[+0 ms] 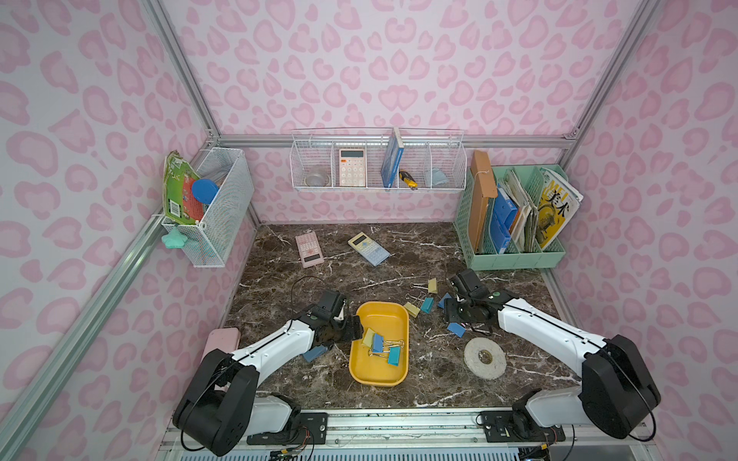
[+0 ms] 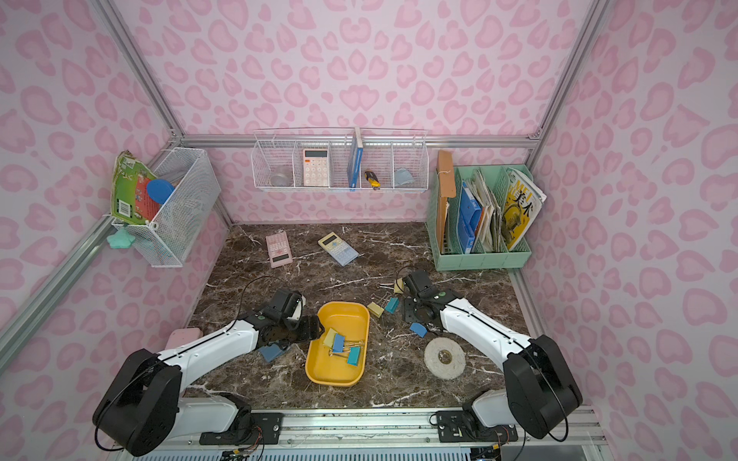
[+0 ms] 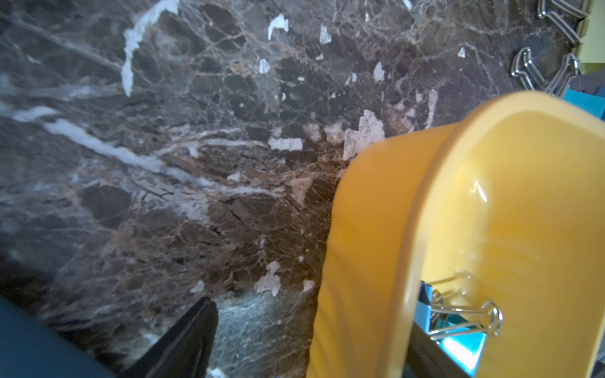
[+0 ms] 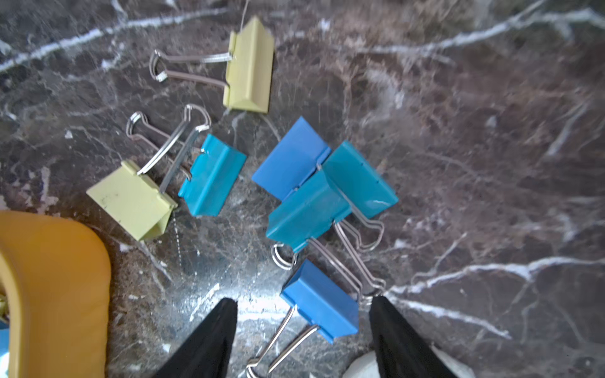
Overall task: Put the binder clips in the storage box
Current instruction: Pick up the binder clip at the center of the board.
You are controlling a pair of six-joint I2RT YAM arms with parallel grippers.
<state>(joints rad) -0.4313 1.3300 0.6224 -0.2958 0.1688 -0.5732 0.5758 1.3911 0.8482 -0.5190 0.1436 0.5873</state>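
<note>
Dark brown marble-pattern counter [image 1: 359, 279], pink-patterned walls behind. Shallow yellow plastic storage box [image 1: 377, 371] sits mid-counter and holds a few binder clips [image 1: 379, 345] in pale yellow, blue and teal.

Left pincer [image 1: 356, 325] is at the box rim on its own arm's side, fingers apart astride the wall, nothing held. Right pincer [image 4: 299, 301] is on the box's opposite side, fingers spread astride a blue folded-metal clip [image 4: 324, 304], not closed on it. Other loose clips lie just beyond it.

Judgement: clips are light and stiff, and the paint is probably slippery. Wire loops swivel and tangle, so take hold across the flat body faces. The teal pair [image 4: 330, 196] looks interlocked and may drag along.
</note>
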